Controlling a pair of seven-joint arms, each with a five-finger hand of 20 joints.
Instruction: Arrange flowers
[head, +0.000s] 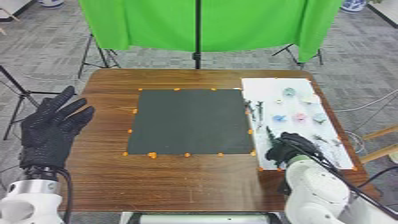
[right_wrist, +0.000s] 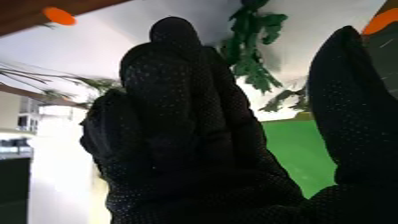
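The right hand (head: 282, 149) is near green leaves (right_wrist: 253, 47) on the white sheet (head: 260, 86).

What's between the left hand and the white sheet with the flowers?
In the head view, a strip of bare brown tabletop and then the dark mat lie between the left hand and the white sheet.

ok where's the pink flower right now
In the head view, the pink flower lies on the white sheet at the right, just right of the blue flower and beyond the right hand.
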